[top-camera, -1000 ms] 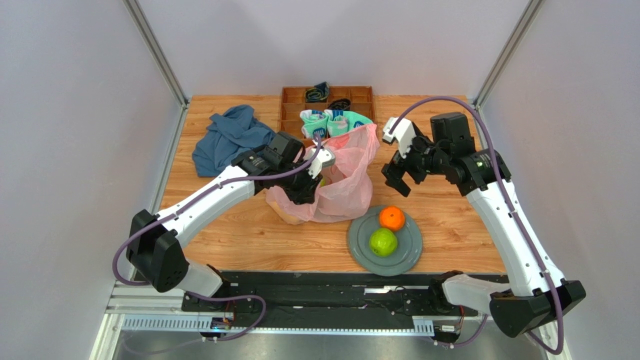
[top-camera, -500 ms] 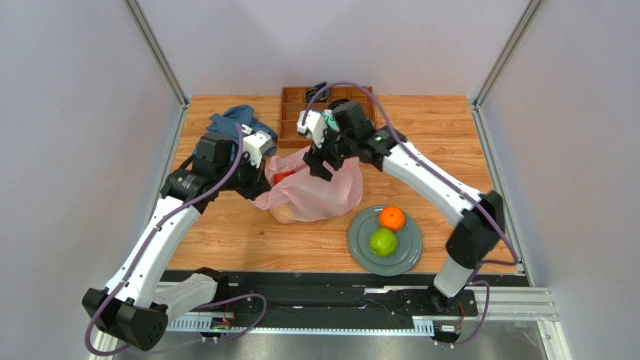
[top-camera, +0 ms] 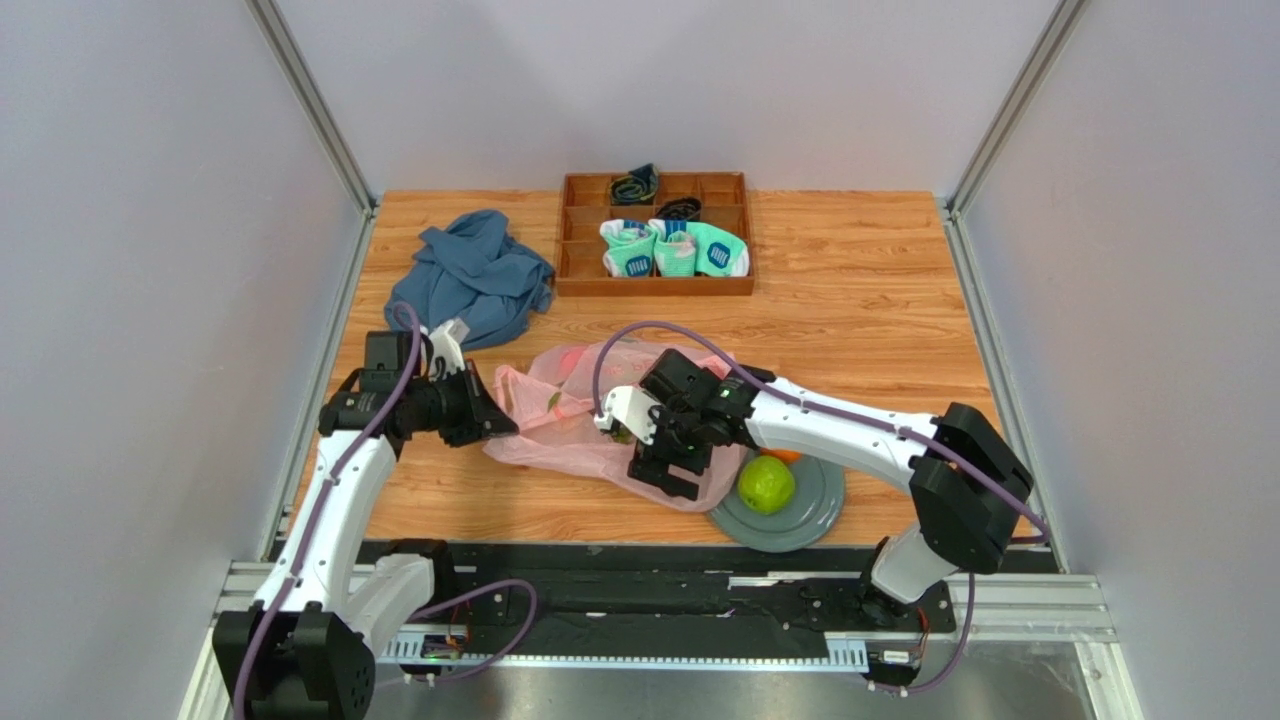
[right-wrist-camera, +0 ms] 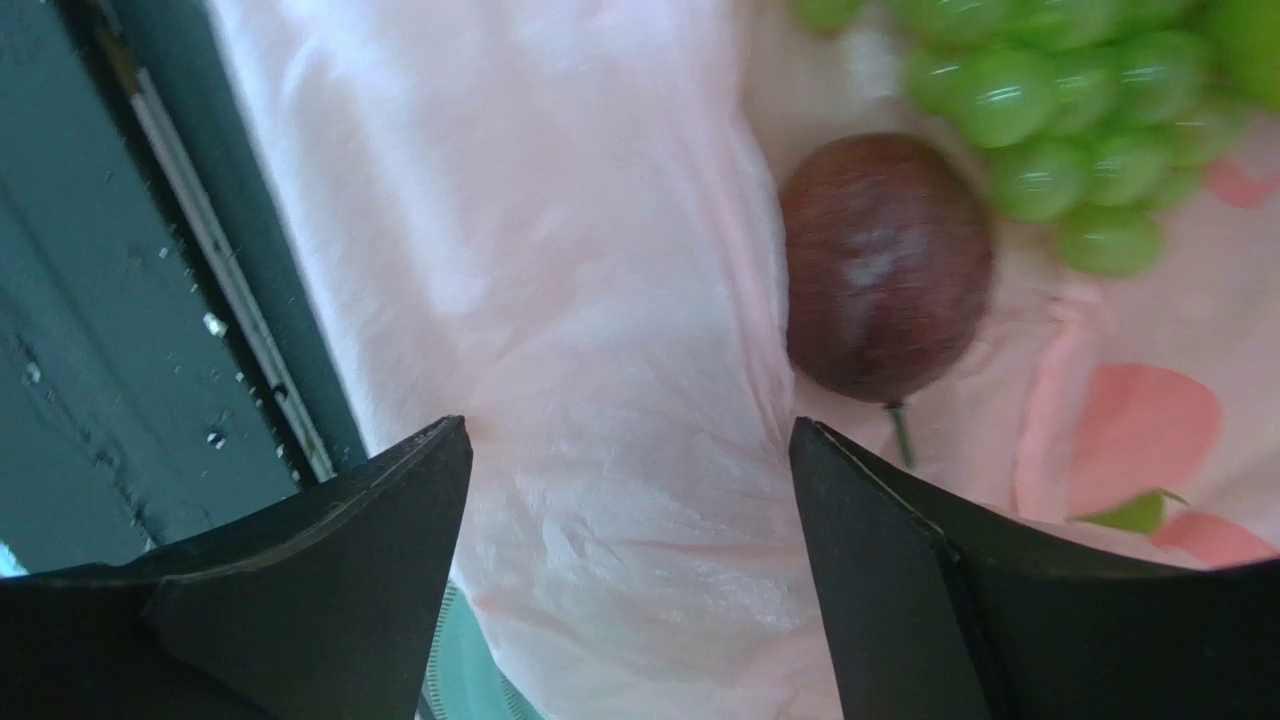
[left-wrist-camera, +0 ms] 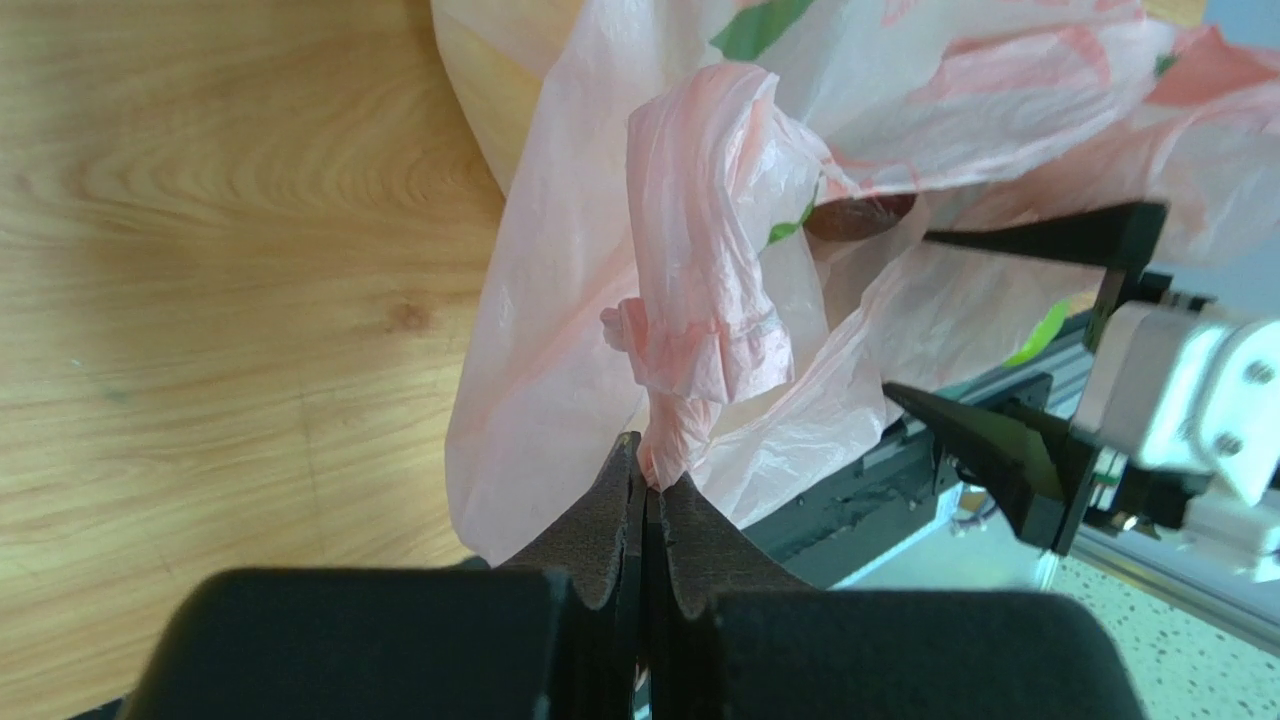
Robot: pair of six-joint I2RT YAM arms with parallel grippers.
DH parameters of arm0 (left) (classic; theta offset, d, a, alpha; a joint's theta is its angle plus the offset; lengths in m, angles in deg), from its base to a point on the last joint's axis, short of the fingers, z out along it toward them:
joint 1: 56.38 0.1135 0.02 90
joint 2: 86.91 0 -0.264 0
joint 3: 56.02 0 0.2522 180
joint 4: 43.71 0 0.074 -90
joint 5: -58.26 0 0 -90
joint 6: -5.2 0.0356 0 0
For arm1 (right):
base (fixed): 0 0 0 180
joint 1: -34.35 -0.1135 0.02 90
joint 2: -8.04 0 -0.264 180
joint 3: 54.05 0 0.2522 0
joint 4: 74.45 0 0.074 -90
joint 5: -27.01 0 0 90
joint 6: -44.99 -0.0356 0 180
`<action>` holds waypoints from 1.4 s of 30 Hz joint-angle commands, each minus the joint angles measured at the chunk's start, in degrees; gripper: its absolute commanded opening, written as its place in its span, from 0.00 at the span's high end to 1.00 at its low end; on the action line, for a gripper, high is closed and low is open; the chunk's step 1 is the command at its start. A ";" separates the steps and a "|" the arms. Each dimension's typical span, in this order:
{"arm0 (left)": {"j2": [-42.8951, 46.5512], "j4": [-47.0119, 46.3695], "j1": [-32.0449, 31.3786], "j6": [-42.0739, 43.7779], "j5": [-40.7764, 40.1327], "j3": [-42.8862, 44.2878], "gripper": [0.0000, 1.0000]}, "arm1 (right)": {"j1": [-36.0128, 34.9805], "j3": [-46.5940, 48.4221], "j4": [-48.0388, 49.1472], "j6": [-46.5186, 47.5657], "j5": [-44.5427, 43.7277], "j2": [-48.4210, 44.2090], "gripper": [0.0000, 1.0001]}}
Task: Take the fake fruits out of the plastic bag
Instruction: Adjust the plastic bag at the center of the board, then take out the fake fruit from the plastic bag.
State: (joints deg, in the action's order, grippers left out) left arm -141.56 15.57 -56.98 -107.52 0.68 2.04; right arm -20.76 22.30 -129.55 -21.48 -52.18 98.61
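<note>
The pink plastic bag (top-camera: 564, 428) lies flat on the table, left of the grey plate (top-camera: 812, 518). My left gripper (top-camera: 489, 419) is shut on a bunched loop of the bag (left-wrist-camera: 706, 285), pinched at the fingertips (left-wrist-camera: 649, 477). My right gripper (top-camera: 661, 458) is open, its jaws wide apart over the bag's near right end (right-wrist-camera: 601, 300), holding nothing. A dark plum (right-wrist-camera: 884, 267) and green grapes (right-wrist-camera: 1052, 120) lie in the bag's folds just beyond it. The plum shows through the film in the left wrist view (left-wrist-camera: 860, 218). A green apple (top-camera: 766, 483) sits on the plate. An orange (top-camera: 784, 455) is mostly hidden behind my right arm.
A blue cloth (top-camera: 469, 282) lies at the back left. A wooden tray (top-camera: 657, 195) at the back holds teal-and-white socks (top-camera: 673, 251). The table's front edge and black rail (top-camera: 646, 570) run just near the bag and plate.
The bag went from an upright heap to lying flat and stretched. My left gripper pulled left and nearer with the bag. My right gripper swung down from the back to the bag's near right end.
</note>
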 commanded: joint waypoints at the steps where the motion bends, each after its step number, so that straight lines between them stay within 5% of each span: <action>1: 5.25 -2.54 0.25 -4.35 3.70 -1.14 1.00 | 0.44 5.07 6.18 -5.23 -4.92 -1.89 0.16; 4: 6.67 -4.12 0.34 -4.35 5.89 -0.18 1.00 | 0.44 14.53 6.71 -7.26 -3.34 1.70 0.18; 11: 2.01 0.09 1.65 0.04 18.46 17.56 1.00 | 0.45 26.61 8.12 -11.66 -5.35 15.32 0.22; 22: 4.73 10.29 1.57 6.37 9.77 19.52 1.00 | 0.09 24.77 12.95 -16.50 -13.88 19.12 0.28; 35: 5.61 8.61 1.57 8.56 13.46 12.75 1.00 | 0.27 28.12 17.26 -15.08 -34.61 24.48 0.23; 42: 10.97 17.68 1.66 11.91 1.68 12.93 1.00 | 0.27 27.06 18.49 -17.02 -34.90 24.83 0.22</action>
State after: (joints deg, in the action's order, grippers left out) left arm -133.98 27.92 -55.69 -98.84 8.68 14.23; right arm -20.35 48.77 -114.66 -36.39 -84.53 123.15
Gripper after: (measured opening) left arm 0.008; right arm 0.774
